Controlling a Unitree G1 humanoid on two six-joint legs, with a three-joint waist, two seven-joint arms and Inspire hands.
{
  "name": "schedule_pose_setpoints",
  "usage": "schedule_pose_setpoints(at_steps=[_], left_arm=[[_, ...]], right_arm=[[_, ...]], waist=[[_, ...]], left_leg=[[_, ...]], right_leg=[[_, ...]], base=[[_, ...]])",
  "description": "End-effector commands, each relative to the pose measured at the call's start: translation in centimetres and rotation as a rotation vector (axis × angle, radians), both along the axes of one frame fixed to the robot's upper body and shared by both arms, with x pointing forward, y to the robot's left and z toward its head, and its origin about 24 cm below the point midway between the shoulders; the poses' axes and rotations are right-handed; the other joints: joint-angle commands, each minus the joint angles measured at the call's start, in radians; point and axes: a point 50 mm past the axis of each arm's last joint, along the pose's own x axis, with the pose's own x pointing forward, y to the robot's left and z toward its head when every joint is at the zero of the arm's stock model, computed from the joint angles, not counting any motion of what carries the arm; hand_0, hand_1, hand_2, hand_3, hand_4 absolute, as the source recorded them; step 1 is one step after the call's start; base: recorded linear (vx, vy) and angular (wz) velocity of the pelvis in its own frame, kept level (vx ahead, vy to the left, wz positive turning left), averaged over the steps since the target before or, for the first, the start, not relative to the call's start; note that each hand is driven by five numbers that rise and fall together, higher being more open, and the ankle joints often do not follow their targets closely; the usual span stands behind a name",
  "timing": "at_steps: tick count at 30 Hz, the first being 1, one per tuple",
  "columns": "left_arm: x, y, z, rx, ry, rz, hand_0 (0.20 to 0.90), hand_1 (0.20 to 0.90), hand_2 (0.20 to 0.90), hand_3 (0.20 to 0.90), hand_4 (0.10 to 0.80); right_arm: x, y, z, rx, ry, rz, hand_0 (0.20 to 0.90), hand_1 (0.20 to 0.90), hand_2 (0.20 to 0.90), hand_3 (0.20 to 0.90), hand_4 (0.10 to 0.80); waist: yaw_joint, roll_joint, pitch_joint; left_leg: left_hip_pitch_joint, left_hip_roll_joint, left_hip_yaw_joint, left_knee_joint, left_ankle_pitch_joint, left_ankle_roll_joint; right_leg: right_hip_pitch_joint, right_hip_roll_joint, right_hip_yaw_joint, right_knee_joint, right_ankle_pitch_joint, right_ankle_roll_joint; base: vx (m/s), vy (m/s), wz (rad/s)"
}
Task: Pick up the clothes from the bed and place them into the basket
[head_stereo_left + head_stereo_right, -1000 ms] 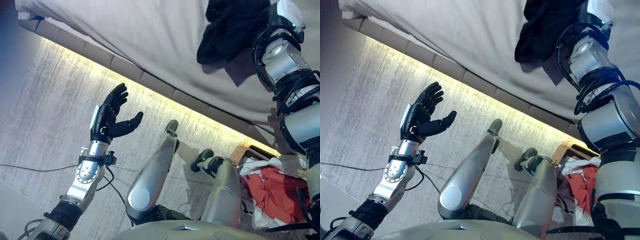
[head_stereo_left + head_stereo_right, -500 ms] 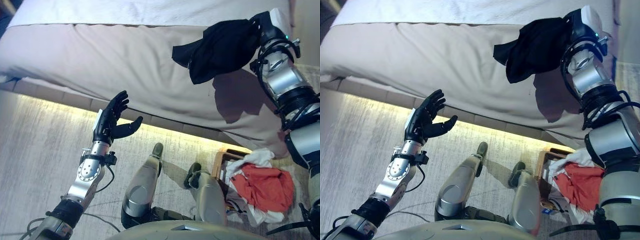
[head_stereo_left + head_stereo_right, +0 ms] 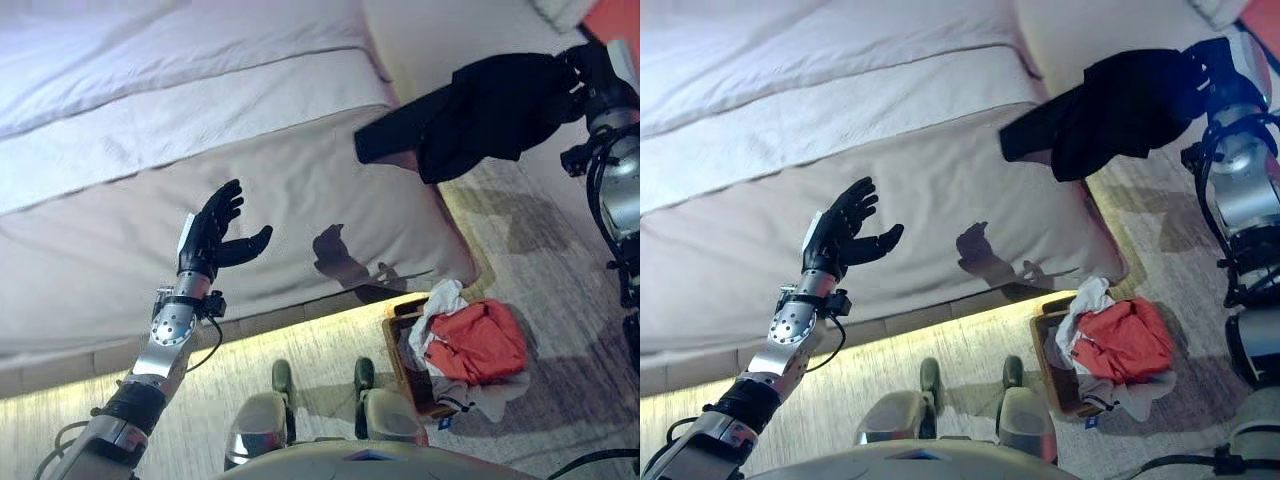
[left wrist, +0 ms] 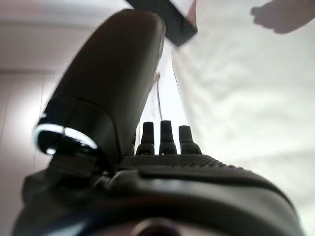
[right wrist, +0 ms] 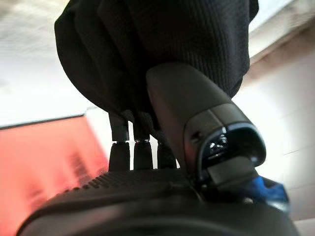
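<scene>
A black garment [image 3: 480,115] hangs in the air off the bed's corner, held up by my right hand [image 3: 1212,68] at the upper right. In the right wrist view the thumb [image 5: 197,118] and fingers are curled into the black cloth [image 5: 162,44]. The brown basket [image 3: 398,352] stands on the floor by the bed's foot, filled with red and white clothes [image 3: 478,342]. My left hand [image 3: 212,232] is raised in front of the bed's side, fingers straight and holding nothing; its wrist view shows the thumb [image 4: 113,83] against the sheet.
The bed [image 3: 150,180] with its pale cover fills the upper left, a lit strip running under its frame. Grey carpet [image 3: 560,280] lies to the right, around the basket.
The camera has swung right, so the bed corner and basket sit nearer the middle. My right hand has carried the black garment off the mattress and out past the corner. Left hand higher, still open and empty.
</scene>
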Motion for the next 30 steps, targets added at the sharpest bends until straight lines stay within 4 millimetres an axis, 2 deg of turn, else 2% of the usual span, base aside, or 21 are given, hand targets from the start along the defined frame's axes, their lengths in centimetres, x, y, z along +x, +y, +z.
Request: schedule_pose_setpoints(at_steps=[1,7,10,18,20,25,30], left_arm=[[-0.6,-0.4,0.3,-0.006,-0.069,-0.032,0.9,0.9,0.9,0.9,0.8],[-0.3,-0.6,0.2,0.008,-0.062,-0.059,0.9,0.9,0.9,0.9,0.8],[0.0,-0.7,0.1,0.002,-0.057,-0.053,0.9,0.9,0.9,0.9,0.8],[0.2,-1.2,-0.2,-0.002,-0.045,-0.056,0.9,0.9,0.9,0.9,0.8],[0.4,-1.3,-0.1,-0.01,-0.041,-0.052,0.9,0.9,0.9,0.9,0.8],[0.7,-2.0,0.0,0.001,-0.032,-0.077,0.9,0.9,0.9,0.9,0.8],[1.0,-2.5,0.1,0.005,-0.031,-0.087,0.9,0.9,0.9,0.9,0.8]], right_arm=[[-1.9,-0.3,4.7,-0.149,-0.196,0.006,0.3,0.3,0.3,0.2,0.1],[-4.2,-2.4,3.5,-0.108,-0.199,-0.065,0.3,0.3,0.3,0.2,0.1],[-5.1,-3.2,2.4,-0.077,-0.175,-0.077,0.3,0.3,0.3,0.2,0.1],[-5.8,-3.9,-1.0,0.014,-0.081,-0.103,0.3,0.3,0.3,0.2,0.1],[-6.0,-4.3,-3.7,0.056,-0.009,-0.113,0.3,0.3,0.3,0.2,0.1],[-6.5,-5.1,-8.1,0.131,0.125,-0.156,0.3,0.3,0.3,0.2,0.1],[-6.4,-5.0,-10.9,0.177,0.205,-0.17,0.3,0.3,0.3,0.2,0.1]], waist=[[-0.014,0.015,-0.165],[-0.077,0.019,-0.182],[-0.113,0.02,-0.189],[-0.155,0.017,-0.193],[-0.164,0.02,-0.195],[-0.163,0.026,-0.192],[-0.155,0.038,-0.18]], left_leg=[[-0.038,0.009,-0.049,0.007,-0.066,0.015],[-0.021,0.017,-0.018,-0.041,-0.061,0.019],[-0.009,0.022,0.018,-0.041,-0.071,0.02],[0.001,0.03,0.073,-0.021,-0.088,0.021],[0.006,0.034,0.088,-0.015,-0.093,0.021],[0.004,0.038,0.1,0.001,-0.099,0.019],[-0.002,0.036,0.097,0.007,-0.102,0.019]], right_leg=[[-0.058,0.044,0.007,0.072,-0.005,0.0],[-0.072,0.064,0.065,0.049,0.016,0.012],[-0.08,0.069,0.096,0.043,0.022,0.019],[-0.09,0.082,0.143,0.04,0.03,0.02],[-0.087,0.084,0.152,0.039,0.03,0.02],[-0.092,0.086,0.154,0.046,0.031,0.018],[-0.1,0.081,0.146,0.048,0.035,0.019]], base=[[0.011,-0.038,-0.3],[-0.013,-0.013,-0.24],[-0.029,-0.001,-0.26],[-0.03,-0.018,-0.25],[-0.007,-0.044,-0.12],[-0.022,-0.05,-0.05],[-0.02,-0.011,0.02]])
